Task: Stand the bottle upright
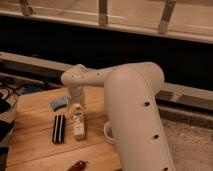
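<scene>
Wooden table, bottle lying flat, black block, cup, hand above bottle

Bottle flat on wooden table, black block just left, cup right. Gripper at bottle's far end.
</scene>
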Available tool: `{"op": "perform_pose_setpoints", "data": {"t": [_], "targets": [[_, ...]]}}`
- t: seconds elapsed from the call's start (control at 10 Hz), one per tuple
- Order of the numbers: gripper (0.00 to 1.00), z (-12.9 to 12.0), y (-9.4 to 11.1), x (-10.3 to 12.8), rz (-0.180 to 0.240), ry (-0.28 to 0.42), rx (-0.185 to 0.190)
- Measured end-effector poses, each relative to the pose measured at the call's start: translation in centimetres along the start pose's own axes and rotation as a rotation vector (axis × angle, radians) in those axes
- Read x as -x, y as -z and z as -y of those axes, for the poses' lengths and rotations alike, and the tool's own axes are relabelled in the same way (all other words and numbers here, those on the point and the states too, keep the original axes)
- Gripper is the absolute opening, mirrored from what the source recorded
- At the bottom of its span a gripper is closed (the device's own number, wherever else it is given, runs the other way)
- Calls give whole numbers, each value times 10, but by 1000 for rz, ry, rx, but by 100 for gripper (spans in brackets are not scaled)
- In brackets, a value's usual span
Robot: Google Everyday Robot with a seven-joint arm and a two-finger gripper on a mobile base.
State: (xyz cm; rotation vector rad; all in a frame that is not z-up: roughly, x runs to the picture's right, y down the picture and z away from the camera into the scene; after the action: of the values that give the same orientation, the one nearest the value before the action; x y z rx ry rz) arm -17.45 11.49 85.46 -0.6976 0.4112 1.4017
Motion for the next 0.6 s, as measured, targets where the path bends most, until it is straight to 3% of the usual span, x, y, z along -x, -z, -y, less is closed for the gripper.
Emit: {"op": "perform_pose_setpoints", "data": {"t": [0.6], "targets": [[65,5,-11,7,-11,-25,14]]}}
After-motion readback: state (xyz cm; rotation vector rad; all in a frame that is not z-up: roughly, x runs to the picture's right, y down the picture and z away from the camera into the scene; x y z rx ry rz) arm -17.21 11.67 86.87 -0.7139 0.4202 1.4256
